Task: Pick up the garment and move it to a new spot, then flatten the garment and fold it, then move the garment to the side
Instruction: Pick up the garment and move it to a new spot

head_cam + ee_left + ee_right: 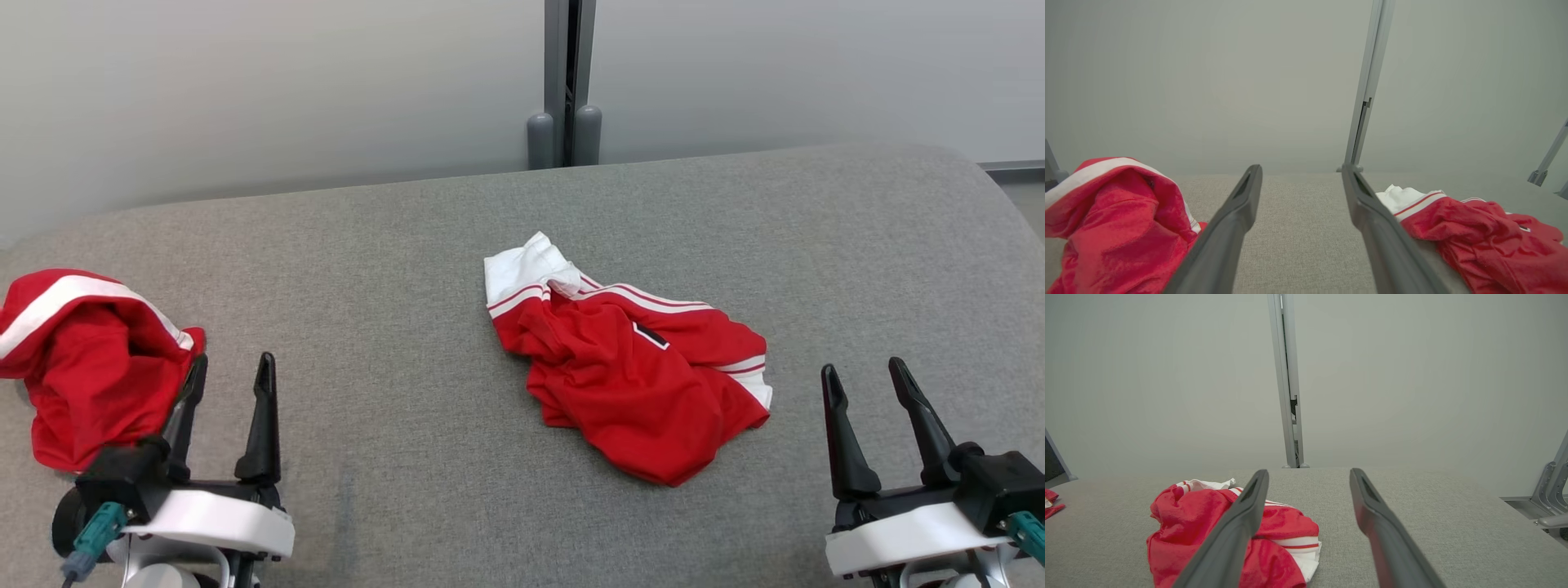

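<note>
In the head view, the red-and-white garment is lying crumpled at the centre of the grey fabric surface. The left gripper is sitting at lower left and the right gripper at lower right, both with fingers standing apart and holding nothing. A second red garment is bunching at the left edge.

In the left wrist view, the spread fingers are framing bare fabric, with the red-and-white garment lying at lower right.

In the right wrist view, the garment is lying at lower left, partly behind one finger.
</note>
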`<state>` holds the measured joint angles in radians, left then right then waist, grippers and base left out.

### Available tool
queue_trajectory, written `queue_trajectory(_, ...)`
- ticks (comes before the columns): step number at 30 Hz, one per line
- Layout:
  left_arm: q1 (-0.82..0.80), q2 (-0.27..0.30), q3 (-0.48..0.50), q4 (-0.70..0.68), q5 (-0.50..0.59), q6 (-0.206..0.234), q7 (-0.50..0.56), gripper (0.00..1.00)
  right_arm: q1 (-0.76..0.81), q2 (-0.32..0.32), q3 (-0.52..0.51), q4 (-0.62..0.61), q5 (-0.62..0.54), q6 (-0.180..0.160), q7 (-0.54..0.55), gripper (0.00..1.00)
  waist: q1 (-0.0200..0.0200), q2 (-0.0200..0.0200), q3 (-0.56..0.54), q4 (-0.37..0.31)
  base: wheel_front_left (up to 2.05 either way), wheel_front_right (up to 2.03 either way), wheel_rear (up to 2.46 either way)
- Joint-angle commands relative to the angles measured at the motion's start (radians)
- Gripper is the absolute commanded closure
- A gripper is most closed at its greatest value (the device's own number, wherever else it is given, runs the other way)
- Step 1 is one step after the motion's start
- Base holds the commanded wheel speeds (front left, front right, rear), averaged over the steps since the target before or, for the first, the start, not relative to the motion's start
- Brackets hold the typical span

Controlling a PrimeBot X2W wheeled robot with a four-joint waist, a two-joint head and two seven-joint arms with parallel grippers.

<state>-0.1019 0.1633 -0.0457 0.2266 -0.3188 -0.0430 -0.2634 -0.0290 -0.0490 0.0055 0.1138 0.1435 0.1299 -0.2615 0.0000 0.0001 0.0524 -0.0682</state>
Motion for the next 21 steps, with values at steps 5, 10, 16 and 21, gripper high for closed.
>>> queue_trajectory(5, 0.033, -0.018, 0.017, 0.007, 0.032, -0.009, -0.002, 0.0, 0.014, -0.004, -0.002, 0.025, 0.002, 0.002, -0.005, 0.0, 0.0, -0.0001, -0.007, 0.008, 0.0, 0.0, 0.0)
queue_trajectory(10, 0.043, -0.034, 0.034, 0.002, 0.051, -0.013, -0.002, 0.0, 0.009, -0.003, -0.003, 0.041, 0.003, 0.002, -0.005, 0.0, 0.0, -0.0001, -0.004, 0.011, 0.0, 0.0, 0.0)
queue_trajectory(16, 0.057, -0.049, 0.045, -0.008, 0.075, -0.023, -0.002, 0.0, 0.01, -0.004, -0.007, 0.05, 0.004, 0.002, -0.005, 0.0, 0.0, -0.0001, -0.004, 0.021, 0.0, 0.0, 0.0)
queue_trajectory(21, 0.075, -0.058, 0.057, -0.016, 0.086, -0.027, -0.002, 0.0, 0.009, -0.003, -0.006, 0.055, 0.005, 0.002, -0.005, 0.0, 0.0, -0.0001, -0.005, 0.025, 0.0, 0.0, 0.0)
